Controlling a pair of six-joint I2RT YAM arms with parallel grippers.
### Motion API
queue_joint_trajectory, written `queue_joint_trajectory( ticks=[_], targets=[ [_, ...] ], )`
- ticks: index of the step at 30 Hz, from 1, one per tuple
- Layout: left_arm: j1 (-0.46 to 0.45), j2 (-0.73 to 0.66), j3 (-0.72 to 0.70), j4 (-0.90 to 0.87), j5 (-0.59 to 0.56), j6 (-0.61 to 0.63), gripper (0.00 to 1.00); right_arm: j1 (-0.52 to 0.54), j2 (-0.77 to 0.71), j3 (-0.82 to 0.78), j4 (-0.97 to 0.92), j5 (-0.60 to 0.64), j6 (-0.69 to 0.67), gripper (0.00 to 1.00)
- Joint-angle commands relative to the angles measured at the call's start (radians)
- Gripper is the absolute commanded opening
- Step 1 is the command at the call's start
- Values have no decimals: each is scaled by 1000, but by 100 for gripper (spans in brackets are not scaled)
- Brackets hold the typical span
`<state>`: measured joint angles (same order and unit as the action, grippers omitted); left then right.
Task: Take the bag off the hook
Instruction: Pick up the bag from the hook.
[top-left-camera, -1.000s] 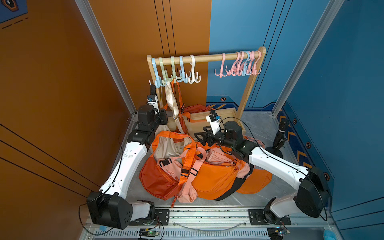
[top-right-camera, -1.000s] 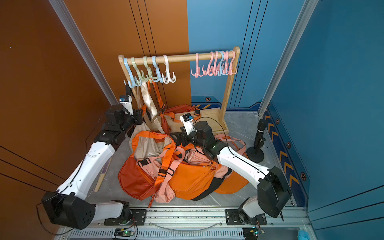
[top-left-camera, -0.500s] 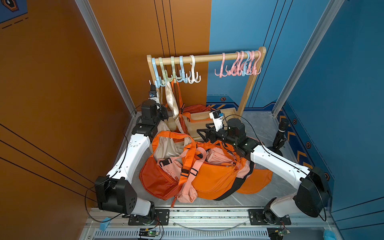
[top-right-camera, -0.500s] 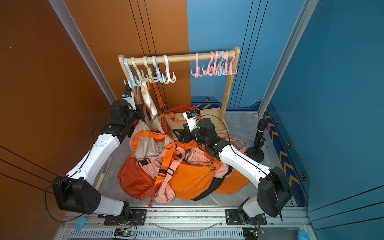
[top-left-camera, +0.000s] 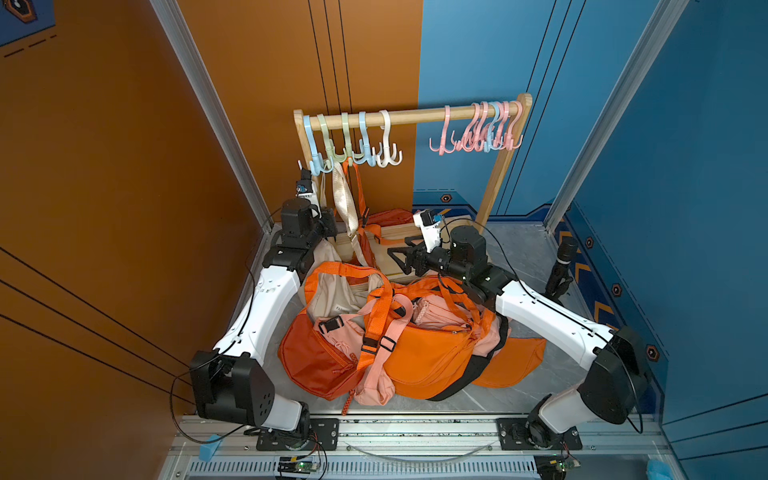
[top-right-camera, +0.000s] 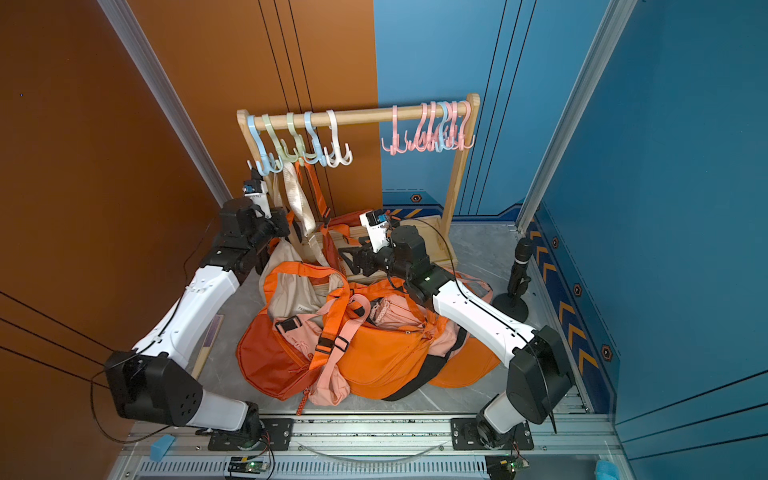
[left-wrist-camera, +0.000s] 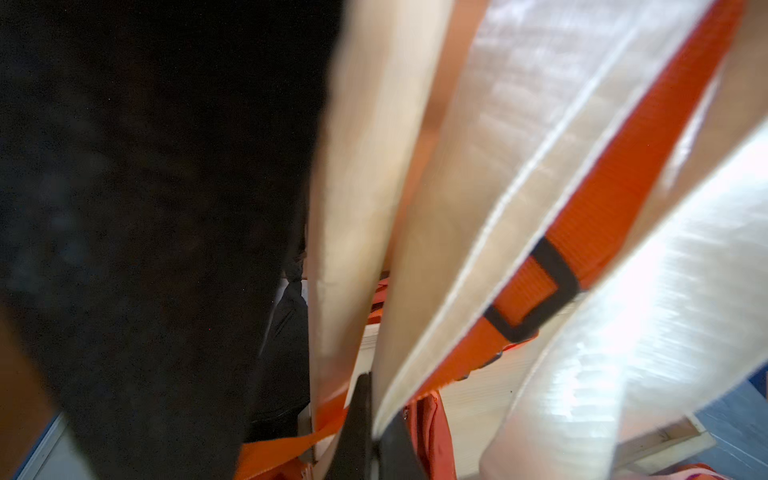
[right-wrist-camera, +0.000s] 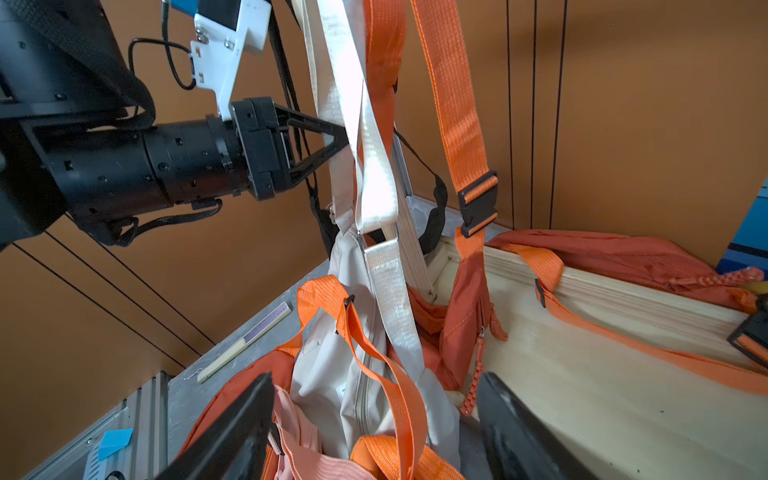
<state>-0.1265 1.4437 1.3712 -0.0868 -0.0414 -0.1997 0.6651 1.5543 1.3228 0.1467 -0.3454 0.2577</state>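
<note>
A cream bag (top-left-camera: 332, 291) rests against the bag pile, and its cream strap (top-left-camera: 344, 195) runs up to a green hook (top-left-camera: 332, 156) on the wooden rail. In both top views my left gripper (top-left-camera: 332, 224) (top-right-camera: 286, 226) is at that strap, just below the hooks. The right wrist view shows the left gripper (right-wrist-camera: 343, 139) shut on the cream strap (right-wrist-camera: 365, 137); the left wrist view shows the strap (left-wrist-camera: 478, 208) pinched in the left gripper (left-wrist-camera: 374, 415). My right gripper (top-left-camera: 399, 253) (right-wrist-camera: 376, 378) hangs open over the cream bag (right-wrist-camera: 324, 365), holding nothing.
An orange strap (right-wrist-camera: 453, 95) hangs next to the cream one, leading to an orange bag (top-left-camera: 388, 216) on the rack's wooden base (right-wrist-camera: 561, 374). Orange and pink bags (top-left-camera: 415, 353) are piled in front. Pink hooks (top-left-camera: 478, 133) crowd the rail's right end. A black stand (top-left-camera: 561, 266) is at the right wall.
My left gripper has moved in toward the rack and shut on the cream strap. The right arm has shifted slightly toward the rack, still open.
</note>
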Motion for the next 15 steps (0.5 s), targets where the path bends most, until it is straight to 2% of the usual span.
queue_joint_trajectory(
  ticks=[1, 10, 15],
  targets=[
    [-13, -67, 3, 20, 41, -19, 0, -5, 38, 85, -28, -30, -15, 78],
    [-48, -112, -16, 6, 58, -26, 0, -2, 195, 315, -61, -104, 14, 90],
    [-62, -135, -17, -7, 55, -22, 0, 13, 274, 420, -50, -129, 55, 92]
  ],
)
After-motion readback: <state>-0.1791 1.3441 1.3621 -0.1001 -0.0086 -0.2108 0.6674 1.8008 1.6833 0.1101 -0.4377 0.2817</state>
